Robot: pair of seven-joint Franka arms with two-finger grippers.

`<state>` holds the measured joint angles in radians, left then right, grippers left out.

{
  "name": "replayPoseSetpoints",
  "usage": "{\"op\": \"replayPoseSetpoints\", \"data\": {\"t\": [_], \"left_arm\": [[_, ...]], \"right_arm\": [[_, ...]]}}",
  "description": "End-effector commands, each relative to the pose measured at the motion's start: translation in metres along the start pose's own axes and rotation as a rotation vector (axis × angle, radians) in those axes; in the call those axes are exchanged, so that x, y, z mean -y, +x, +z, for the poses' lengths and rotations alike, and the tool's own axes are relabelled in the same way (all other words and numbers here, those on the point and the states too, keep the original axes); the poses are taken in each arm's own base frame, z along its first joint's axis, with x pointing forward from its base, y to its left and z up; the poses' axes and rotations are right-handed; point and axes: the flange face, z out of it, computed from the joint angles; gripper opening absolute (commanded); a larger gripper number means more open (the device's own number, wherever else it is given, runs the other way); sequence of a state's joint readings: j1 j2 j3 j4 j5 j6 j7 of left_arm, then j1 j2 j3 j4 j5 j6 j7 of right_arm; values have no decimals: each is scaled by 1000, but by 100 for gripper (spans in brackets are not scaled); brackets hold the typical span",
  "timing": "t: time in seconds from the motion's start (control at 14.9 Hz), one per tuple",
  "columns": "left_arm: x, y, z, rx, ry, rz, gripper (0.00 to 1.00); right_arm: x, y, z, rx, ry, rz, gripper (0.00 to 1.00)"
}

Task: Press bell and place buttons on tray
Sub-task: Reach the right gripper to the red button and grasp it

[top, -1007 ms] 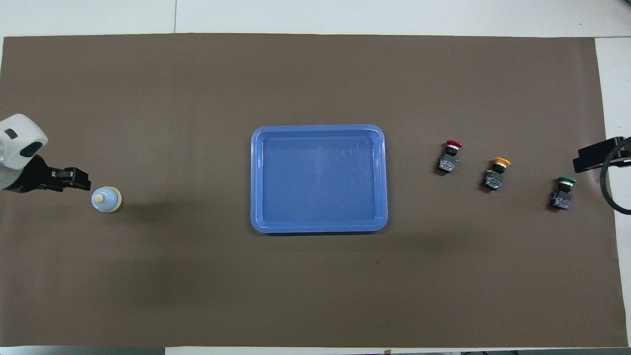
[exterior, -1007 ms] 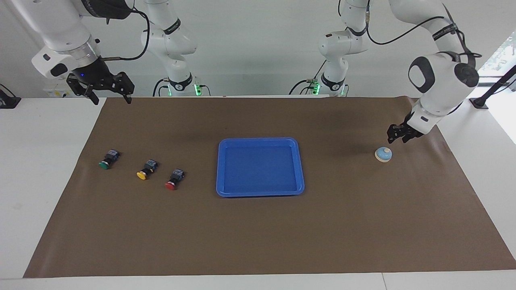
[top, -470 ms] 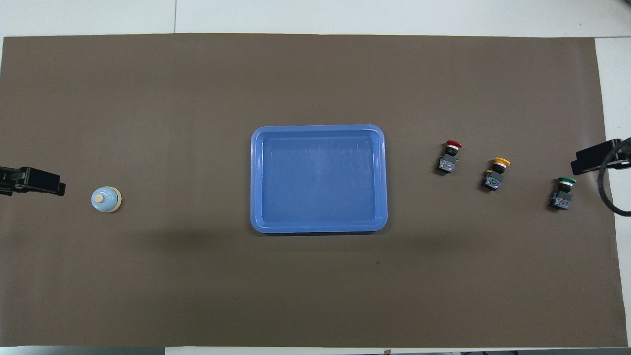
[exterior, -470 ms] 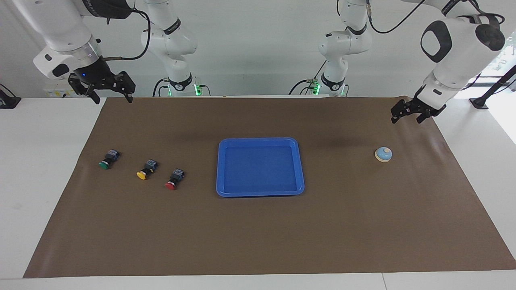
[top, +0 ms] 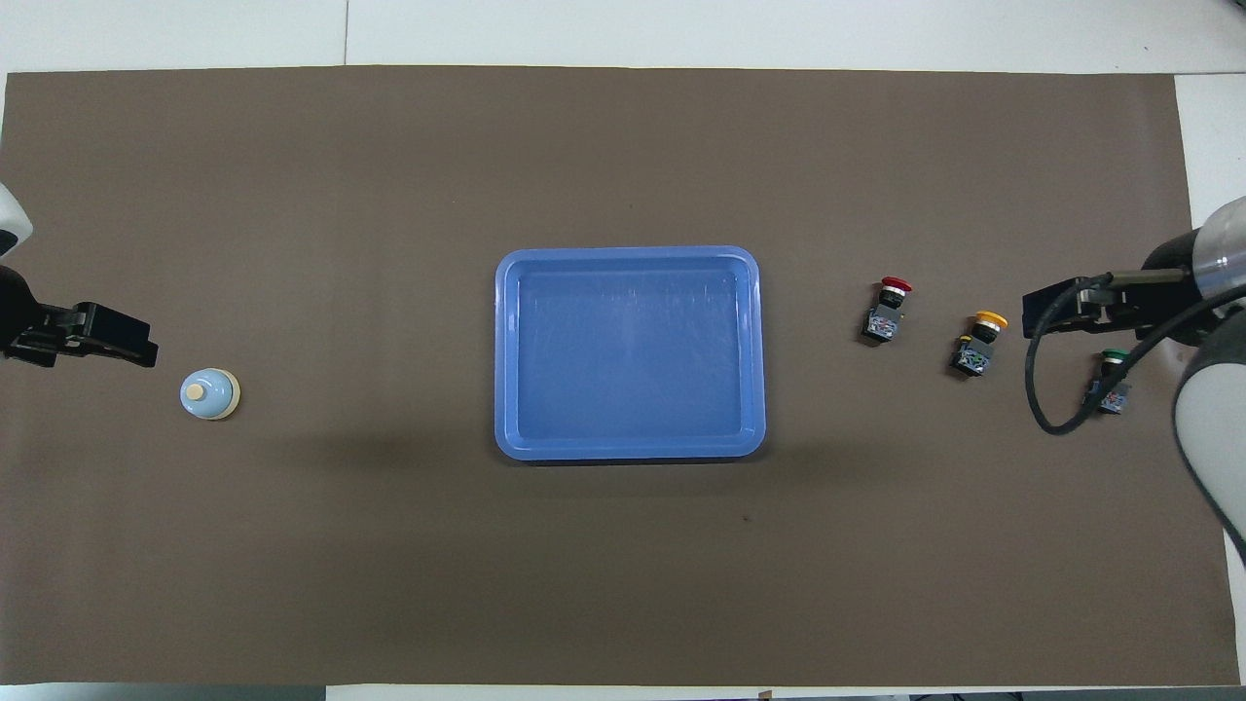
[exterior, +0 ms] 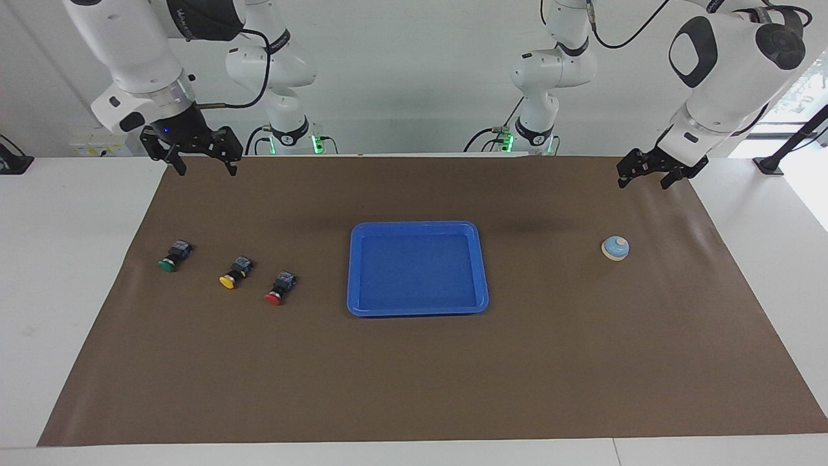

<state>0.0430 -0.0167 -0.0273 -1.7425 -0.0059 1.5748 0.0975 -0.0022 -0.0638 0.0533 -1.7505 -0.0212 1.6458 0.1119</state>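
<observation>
Three buttons lie on their sides in a row on the brown mat [exterior: 414,388] at the right arm's end: green button [exterior: 173,255], yellow button [exterior: 235,272], red button [exterior: 279,288]. From the empty blue tray [exterior: 417,312] at mid-table I read them at nine o'clock in the facing view, the bell [exterior: 615,248] at three. My left gripper [exterior: 640,178] hangs above the mat, at twelve o'clock from the bell, fingers spread, holding nothing. My right gripper [exterior: 204,167] hangs fingers spread, probably over the mat's edge.
</observation>
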Motion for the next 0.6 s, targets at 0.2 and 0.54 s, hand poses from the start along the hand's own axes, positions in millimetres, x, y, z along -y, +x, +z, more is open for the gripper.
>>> {"op": "replayPoseSetpoints", "data": {"t": [0.2, 0.54], "left_arm": [[-7, -8, -12, 12, 18, -13, 100], [-14, -11, -16, -11, 22, -3, 100]], "right_arm": [[25, 17, 102, -27, 16, 169, 100], [30, 23, 211, -84, 39, 234, 100]]}}
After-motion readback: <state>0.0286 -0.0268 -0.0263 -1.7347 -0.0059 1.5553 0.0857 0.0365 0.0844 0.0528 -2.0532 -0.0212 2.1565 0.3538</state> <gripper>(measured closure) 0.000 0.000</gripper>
